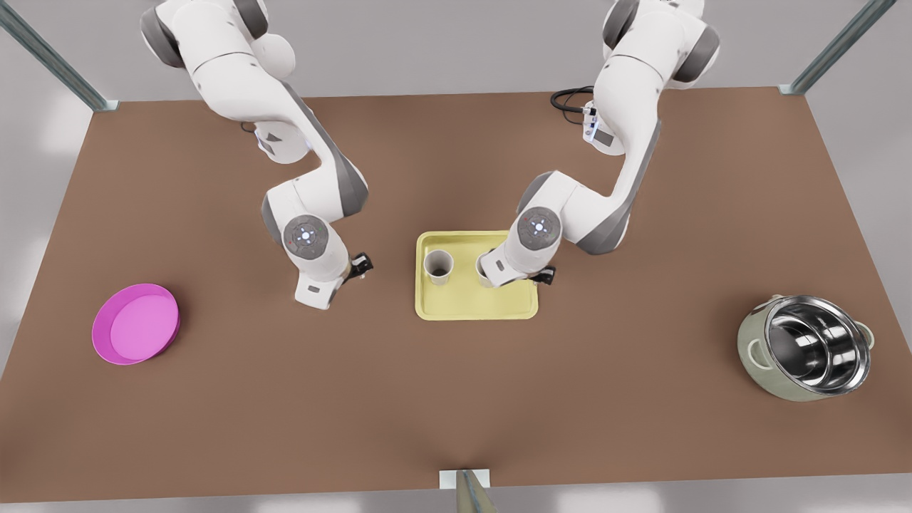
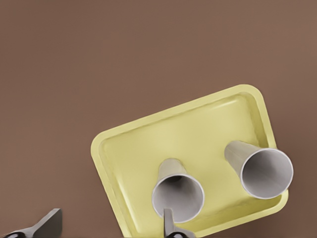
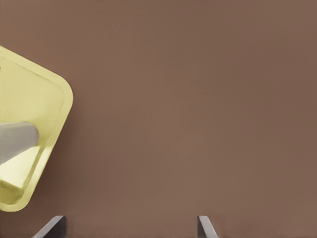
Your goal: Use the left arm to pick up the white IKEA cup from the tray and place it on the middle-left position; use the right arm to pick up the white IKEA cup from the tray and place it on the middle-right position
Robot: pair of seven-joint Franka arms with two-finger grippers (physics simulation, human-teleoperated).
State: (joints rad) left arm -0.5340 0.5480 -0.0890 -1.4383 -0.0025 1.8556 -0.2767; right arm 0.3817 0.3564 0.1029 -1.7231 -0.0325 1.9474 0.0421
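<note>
The pale yellow tray [image 1: 474, 313] lies mid-table with two white cups standing in it. One cup [image 1: 438, 265] is on the front view's left; the other cup [image 1: 483, 269] is partly covered by the right arm's hand. My left gripper [image 1: 315, 293] hangs over bare table just off the tray's left side, open. In the left wrist view both cups [image 2: 178, 196] [image 2: 265, 171] stand on the tray [image 2: 198, 134], and one fingertip [image 2: 168, 223] overlaps the nearer rim. My right gripper [image 3: 129, 228] is open over brown tabletop, with a cup [image 3: 17, 139] off to one side.
A round magenta dish [image 1: 135, 324] sits near the table's edge on the front view's left. A steel-lined grey-green pot [image 1: 809, 348] stands on the front view's right. A black cable [image 1: 570, 100] loops near the right arm's base. Brown tabletop stretches on both sides of the tray.
</note>
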